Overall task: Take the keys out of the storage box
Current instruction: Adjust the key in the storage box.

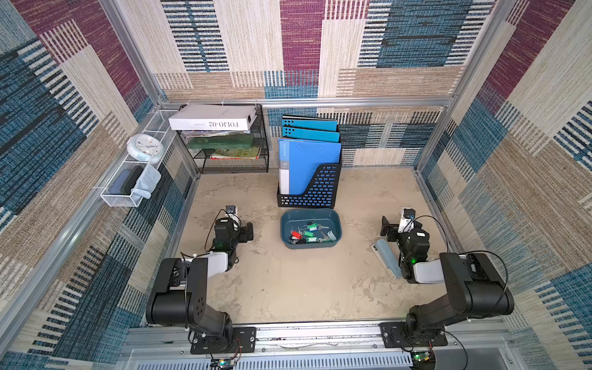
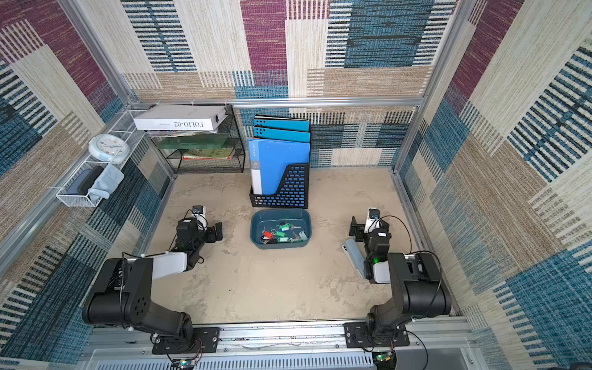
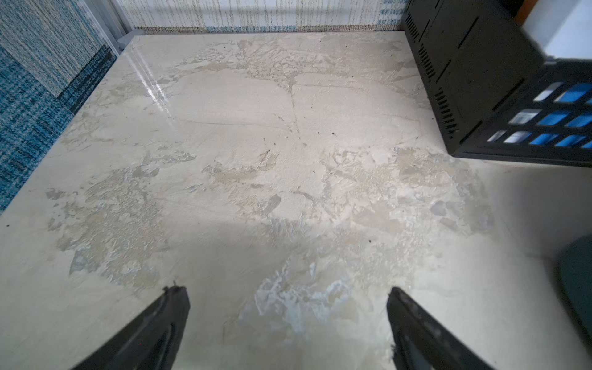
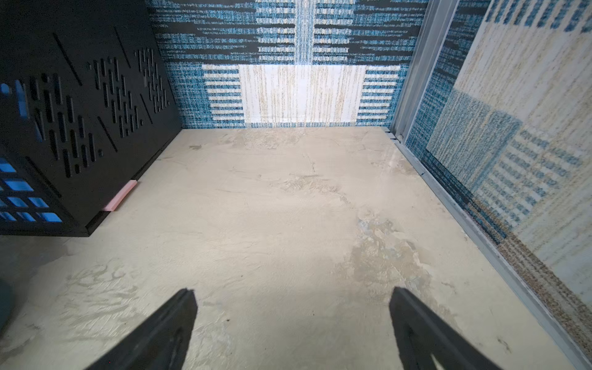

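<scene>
The storage box (image 1: 287,221) (image 2: 257,221), a shallow dark teal tray, sits mid-table in both top views, just in front of the file holder. The keys (image 1: 309,235) (image 2: 282,235) lie heaped inside it, with green, red, black and pale blue tags. My left gripper (image 1: 235,226) (image 3: 288,291) hovers low over bare table to the left of the box, open and empty. My right gripper (image 1: 398,224) (image 4: 293,293) is to the right of the box, also open and empty. An edge of the box shows in the left wrist view (image 3: 576,288).
A black perforated file holder (image 1: 320,189) with blue folders stands right behind the box. A black mesh rack (image 1: 230,144) fills the back left corner. A pale blue oblong case (image 1: 387,258) lies beside the right arm. A white wire basket (image 1: 121,195) and a clock (image 1: 144,149) hang on the left wall.
</scene>
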Action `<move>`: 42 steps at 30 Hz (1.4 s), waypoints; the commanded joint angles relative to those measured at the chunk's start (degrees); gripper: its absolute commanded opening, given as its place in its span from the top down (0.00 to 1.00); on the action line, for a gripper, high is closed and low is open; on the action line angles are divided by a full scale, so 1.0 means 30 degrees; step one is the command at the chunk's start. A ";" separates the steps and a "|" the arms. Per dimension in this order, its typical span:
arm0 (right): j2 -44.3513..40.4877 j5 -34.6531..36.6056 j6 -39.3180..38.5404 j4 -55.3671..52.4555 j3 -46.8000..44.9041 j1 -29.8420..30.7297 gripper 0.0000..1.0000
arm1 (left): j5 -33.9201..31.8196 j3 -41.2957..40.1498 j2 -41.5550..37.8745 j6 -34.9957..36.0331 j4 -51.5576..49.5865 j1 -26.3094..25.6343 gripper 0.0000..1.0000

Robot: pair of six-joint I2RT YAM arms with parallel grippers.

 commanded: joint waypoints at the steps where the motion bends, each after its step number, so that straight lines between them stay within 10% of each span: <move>1: -0.0034 0.0114 -0.0018 0.0546 0.0046 0.0016 0.01 | -0.0192 0.0124 -0.0049 -0.0048 0.0230 0.0026 0.01; 21: -0.0071 0.0122 -0.0045 0.0590 0.0015 -0.0002 0.01 | -0.0764 0.0162 -0.0237 -0.0117 0.0219 -0.0066 0.00; 25: -0.0759 -0.0048 -0.0327 -0.0672 0.0466 0.0048 0.01 | -0.1964 0.3397 -0.1922 -0.0642 -0.6821 -0.0267 0.01; 29: -0.2731 -0.0070 0.0045 -0.7463 0.3672 0.0079 0.01 | -0.1194 0.2913 -0.4300 -0.1332 -0.7090 -0.0412 0.01; 36: -0.7873 -0.3327 0.3714 -0.9800 0.3888 0.0082 0.01 | -0.6102 0.6023 -0.7906 -0.8544 -1.5956 -0.0420 0.01; 39: -0.9910 0.1014 0.9563 -1.1902 0.3497 0.0002 0.01 | -0.3774 0.4538 -0.8783 -0.8866 -1.3748 -0.0403 0.01; 42: -0.9762 -0.2644 0.7723 -1.1060 0.3524 -0.0111 0.01 | -0.1180 0.4718 -0.9170 -0.7379 -1.3829 -0.0441 0.01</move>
